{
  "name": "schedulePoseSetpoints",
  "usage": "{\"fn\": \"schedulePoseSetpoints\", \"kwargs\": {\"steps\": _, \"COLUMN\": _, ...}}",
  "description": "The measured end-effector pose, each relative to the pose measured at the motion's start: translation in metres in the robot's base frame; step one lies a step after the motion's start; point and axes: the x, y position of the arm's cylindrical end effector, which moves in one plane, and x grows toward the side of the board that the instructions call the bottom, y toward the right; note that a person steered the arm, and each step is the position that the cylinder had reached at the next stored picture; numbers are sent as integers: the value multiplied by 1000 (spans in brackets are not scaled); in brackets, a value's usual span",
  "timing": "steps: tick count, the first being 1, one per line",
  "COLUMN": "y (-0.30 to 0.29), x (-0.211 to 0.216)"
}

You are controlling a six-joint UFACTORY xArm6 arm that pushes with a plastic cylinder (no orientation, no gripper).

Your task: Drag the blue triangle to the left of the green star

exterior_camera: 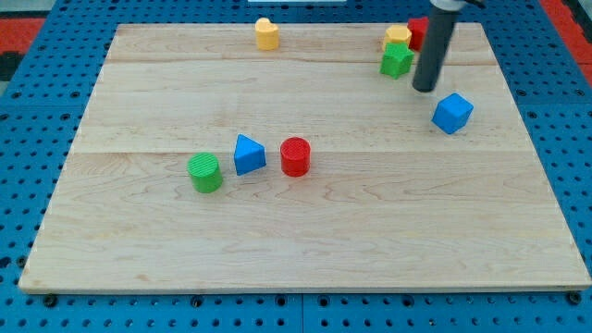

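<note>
1. Camera view: my tip (pixel 425 89) is sitting near the view's top right, bare and touching no block, just right of the green star (pixel 396 61) and up-left of the blue cube (pixel 452 113).
2. I am seeing the blue triangle (pixel 248 154) lying well apart from it, left of the board's (pixel 305 240) centre, between the green cylinder (pixel 204 173) and the red cylinder (pixel 295 156).
3. Behind the star, a yellow block (pixel 399 37) and a red block (pixel 417 31) are crowding close; another yellow block (pixel 266 34) is standing alone at the top edge.
</note>
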Motion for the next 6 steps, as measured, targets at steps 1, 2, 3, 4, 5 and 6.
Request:
{"fn": "schedulePoseSetpoints", "kwargs": {"steps": 1, "y": 4, "x": 28}}
{"fn": "schedulePoseSetpoints", "kwargs": {"steps": 2, "y": 16, "x": 67}}
{"fn": "schedulePoseSetpoints", "kwargs": {"steps": 3, "y": -19, "x": 124}}
{"fn": "schedulePoseSetpoints", "kwargs": {"steps": 4, "y": -95, "x": 178}}
{"fn": "schedulePoseSetpoints", "kwargs": {"steps": 5, "y": -155, "x": 138}}
{"fn": "schedulePoseSetpoints", "kwargs": {"steps": 6, "y": -176, "x": 78}}
